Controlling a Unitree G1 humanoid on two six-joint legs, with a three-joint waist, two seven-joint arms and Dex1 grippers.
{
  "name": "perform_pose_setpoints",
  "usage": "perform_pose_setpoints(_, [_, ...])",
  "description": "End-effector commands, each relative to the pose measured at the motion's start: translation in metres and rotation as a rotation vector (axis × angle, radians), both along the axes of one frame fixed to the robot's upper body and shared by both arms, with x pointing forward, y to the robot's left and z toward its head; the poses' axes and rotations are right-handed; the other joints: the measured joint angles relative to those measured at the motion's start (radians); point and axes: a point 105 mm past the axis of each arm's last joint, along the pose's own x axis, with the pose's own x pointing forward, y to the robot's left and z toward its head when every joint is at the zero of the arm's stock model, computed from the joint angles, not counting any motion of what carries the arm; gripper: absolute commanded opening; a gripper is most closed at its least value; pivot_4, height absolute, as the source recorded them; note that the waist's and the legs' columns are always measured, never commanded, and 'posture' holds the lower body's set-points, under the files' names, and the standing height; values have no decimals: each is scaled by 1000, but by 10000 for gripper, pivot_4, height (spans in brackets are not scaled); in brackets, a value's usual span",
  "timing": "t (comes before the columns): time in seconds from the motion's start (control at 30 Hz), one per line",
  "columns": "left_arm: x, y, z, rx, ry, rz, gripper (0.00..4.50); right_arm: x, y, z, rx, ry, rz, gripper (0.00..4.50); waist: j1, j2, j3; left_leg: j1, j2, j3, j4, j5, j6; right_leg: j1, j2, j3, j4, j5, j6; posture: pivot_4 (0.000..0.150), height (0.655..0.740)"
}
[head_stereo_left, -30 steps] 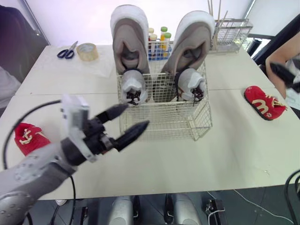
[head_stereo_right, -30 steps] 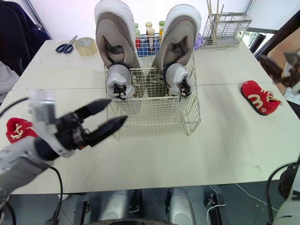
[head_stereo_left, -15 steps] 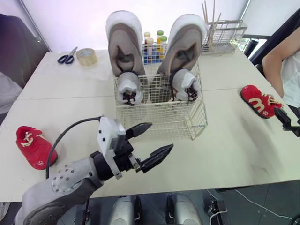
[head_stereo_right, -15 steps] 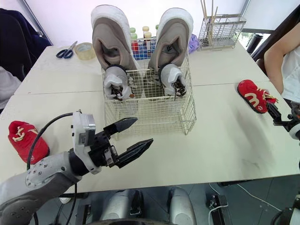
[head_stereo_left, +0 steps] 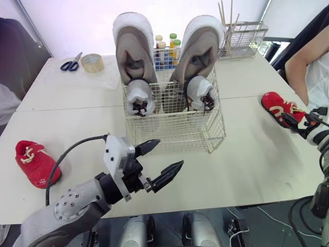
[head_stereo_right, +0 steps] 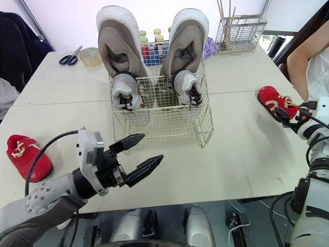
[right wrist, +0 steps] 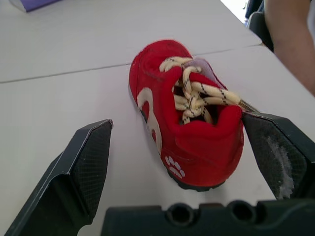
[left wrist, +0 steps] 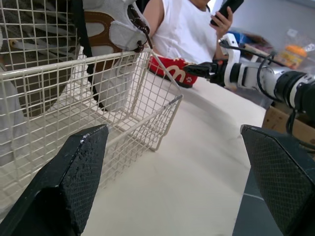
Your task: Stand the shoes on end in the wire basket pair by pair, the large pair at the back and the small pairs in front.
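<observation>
- cream wire basket sits mid-table on the white table.
- two large beige-grey sneakers stand on end at the back of the basket, soles outward: one on the left, one on the right. both stick up well above the rim.
- two small grey sneakers with dark laces stand just in front of them, inside the basket: left one, right one.
- small red sneaker with cream laces lies on the table near its left edge, well apart from the basket.
- second small red sneaker with a cream side stripe lies on the table near its right edge, sole down.
- left gripper hovers over the table just in front of the basket, claw spread wide, holding nothing.
- right gripper is at the right-hand red sneaker, claw wide, one finger either side of the shoe. can't tell if either finger touches it.
- behind the basket: rack of small bottles with coloured caps, wire holder with wooden sticks.
- far left corner: blue-handled scissors beside a roll of brown tape.
- person in a white top at the right side of the table, holding a dark phone.
</observation>
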Motion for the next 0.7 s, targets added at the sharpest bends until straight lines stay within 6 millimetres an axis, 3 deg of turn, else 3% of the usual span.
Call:
perform_pose_setpoints(0.03, [-3, 2, 8, -7, -45, 11, 44544, 0, -3, 7, -31, 10, 3, 45000, 0, 0, 0, 0, 0, 0, 0, 0, 0, 0, 0, 0, 0, 0, 0, 1500, 7400])
perform_pose_setpoints(0.17, [-2, 5, 6, 4, -42, 27, 44544, 2, -8, 5, -31, 11, -63, 45000, -1, 0, 0, 0, 0, 0, 0, 0, 0, 0, 0, 0, 0, 0, 0, 1500, 7400])
perform_pose_setpoints(0.7, [0, 10, 2, 37, -29, 73, 44544, 16, 6, -5, -51, 6, -89, 45000, -2, 0, 0, 0, 0, 0, 0, 0, 0, 0, -1, 0, 0, 0, 0, 1500, 7400])
